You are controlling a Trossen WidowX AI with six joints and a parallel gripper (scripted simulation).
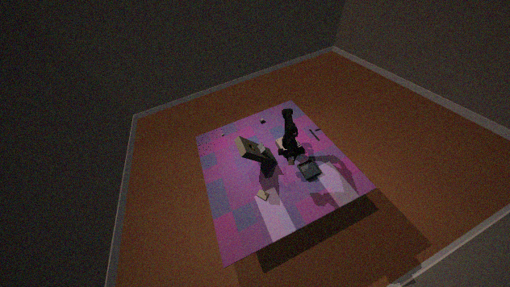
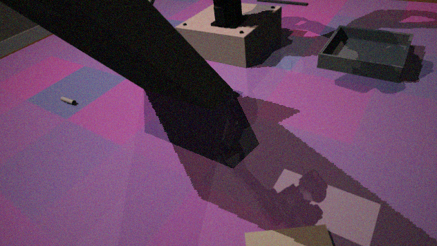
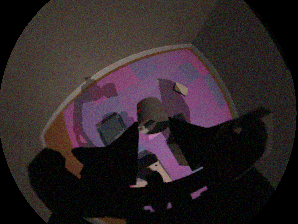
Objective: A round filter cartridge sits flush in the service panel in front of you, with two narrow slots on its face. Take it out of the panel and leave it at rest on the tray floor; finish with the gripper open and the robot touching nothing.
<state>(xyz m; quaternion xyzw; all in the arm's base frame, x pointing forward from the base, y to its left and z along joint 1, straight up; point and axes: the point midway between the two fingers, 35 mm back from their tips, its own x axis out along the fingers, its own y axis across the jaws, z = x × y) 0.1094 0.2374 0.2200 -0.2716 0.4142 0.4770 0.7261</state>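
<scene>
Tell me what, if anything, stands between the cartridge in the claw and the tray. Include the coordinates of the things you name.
Nothing visible stands between the cartridge (image 1: 291,161) (image 3: 153,114), held in the claw (image 1: 291,158) (image 3: 152,121), and the tray (image 1: 304,175) (image 2: 359,71) (image 3: 101,135); the panel (image 1: 245,148) is off to the other side.

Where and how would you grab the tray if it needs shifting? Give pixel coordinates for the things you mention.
Probably by a side wall of the tray (image 1: 309,170) (image 2: 359,71) (image 3: 111,128), from straight above, one finger inside, one outside: it sits flat, open-topped, with thin upright walls. The gripper (image 1: 291,158) (image 3: 152,121) must release the cartridge (image 1: 291,162) (image 3: 151,110) first.

The matte black, chunky-jointed robot arm (image 1: 290,131) rose from a pale, boxy base (image 2: 221,52); black screws dotted the base's top corners.
</scene>
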